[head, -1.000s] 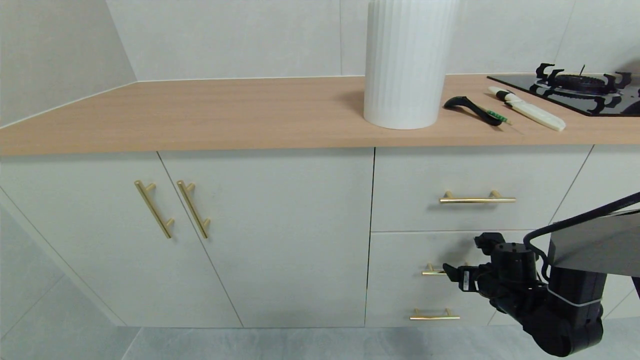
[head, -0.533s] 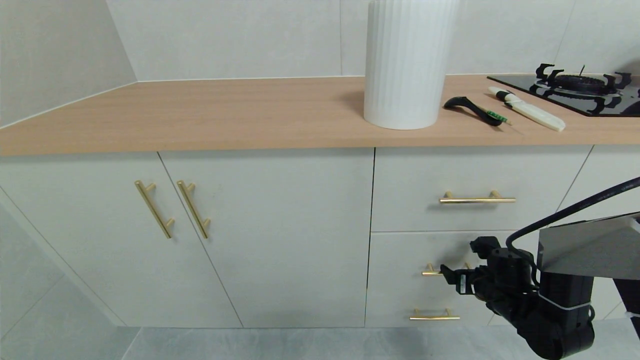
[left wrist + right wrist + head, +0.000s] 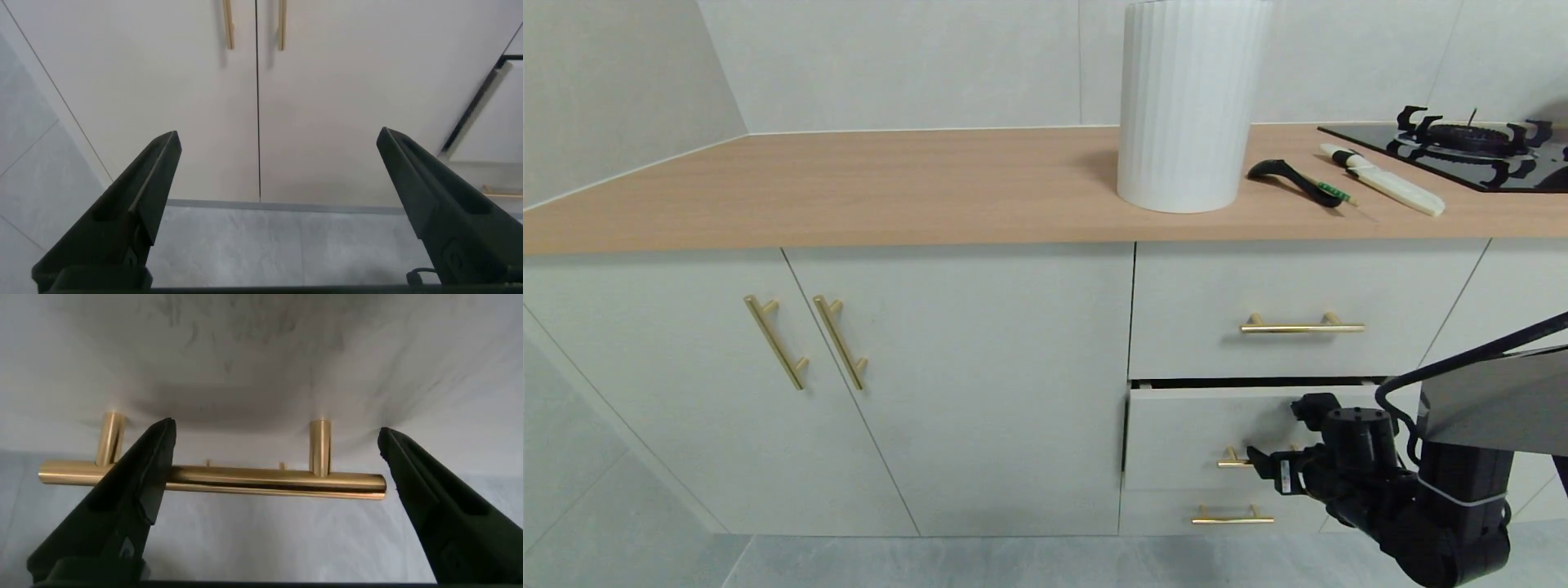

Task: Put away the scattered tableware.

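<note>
drawer standing ajar, tableware waiting on the counter

the left gripper [image 3: 276, 143] is hanging low before the cupboard doors [image 3: 327, 98], its fingers spread and holding nothing, likely being kept out of the way. on the counter [image 3: 849, 188], a black-handled tool [image 3: 1294, 180] and a white knife [image 3: 1384, 189] are lying side by side, just apart, between the white ribbed container [image 3: 1184, 106] and the hob [image 3: 1462, 151]. below them, the middle drawer [image 3: 1184, 425] is standing slightly ajar, probably being readied to take them. the right gripper [image 3: 276, 431] is being held at its brass handle [image 3: 212, 480], fingers spread wide across the bar and not clamped on it.
</note>
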You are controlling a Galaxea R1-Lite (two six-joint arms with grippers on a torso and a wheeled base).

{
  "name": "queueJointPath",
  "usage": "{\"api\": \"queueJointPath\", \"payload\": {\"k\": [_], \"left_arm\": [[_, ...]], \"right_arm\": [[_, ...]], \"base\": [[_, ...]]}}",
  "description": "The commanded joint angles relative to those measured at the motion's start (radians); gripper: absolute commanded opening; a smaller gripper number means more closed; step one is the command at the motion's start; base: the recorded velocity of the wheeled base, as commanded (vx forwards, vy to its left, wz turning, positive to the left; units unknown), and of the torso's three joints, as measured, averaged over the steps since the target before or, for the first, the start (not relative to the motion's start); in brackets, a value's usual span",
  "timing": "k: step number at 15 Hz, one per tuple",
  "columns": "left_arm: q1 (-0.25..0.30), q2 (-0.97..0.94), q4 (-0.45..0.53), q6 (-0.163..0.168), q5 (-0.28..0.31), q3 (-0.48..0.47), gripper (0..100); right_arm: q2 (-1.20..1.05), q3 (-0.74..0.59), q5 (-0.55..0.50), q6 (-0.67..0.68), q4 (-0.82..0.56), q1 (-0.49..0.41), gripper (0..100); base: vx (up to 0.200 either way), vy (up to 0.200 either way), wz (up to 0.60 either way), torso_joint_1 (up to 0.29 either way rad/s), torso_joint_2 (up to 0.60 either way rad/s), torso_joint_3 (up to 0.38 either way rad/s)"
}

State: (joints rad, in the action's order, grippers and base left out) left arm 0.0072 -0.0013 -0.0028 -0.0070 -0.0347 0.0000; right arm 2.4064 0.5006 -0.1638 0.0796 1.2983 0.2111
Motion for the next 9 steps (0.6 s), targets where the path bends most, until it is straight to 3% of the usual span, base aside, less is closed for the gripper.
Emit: {"api": "queueJointPath", "payload": {"k": [1, 3, 7, 9], "left_arm": [[0.000, 0.001, 0.000, -0.001, -0.001, 0.000, 100], [0.000, 0.001, 0.000, -0.001, -0.001, 0.000, 100], [0.000, 0.001, 0.000, -0.001, -0.001, 0.000, 100], [0.000, 0.001, 0.000, -0.001, -0.001, 0.000, 100]], "right_arm": [[-0.090, -0.045, 0.017, -0.032, -0.059, 0.001, 100], [-0.283, -0.070, 0.064, -0.053, -0.286, 0.001, 100], [-0.739, 0.036, 0.193, -0.063, -0.938, 0.017, 100], [-0.872, 0.068, 0.207, -0.063, -1.039, 0.017, 100]], "base": [[0.000, 0.000, 0.00, 0.000, 0.00, 0.000], [0.000, 0.000, 0.00, 0.000, 0.00, 0.000], [0.000, 0.000, 0.00, 0.000, 0.00, 0.000], [0.000, 0.000, 0.00, 0.000, 0.00, 0.000]]}}
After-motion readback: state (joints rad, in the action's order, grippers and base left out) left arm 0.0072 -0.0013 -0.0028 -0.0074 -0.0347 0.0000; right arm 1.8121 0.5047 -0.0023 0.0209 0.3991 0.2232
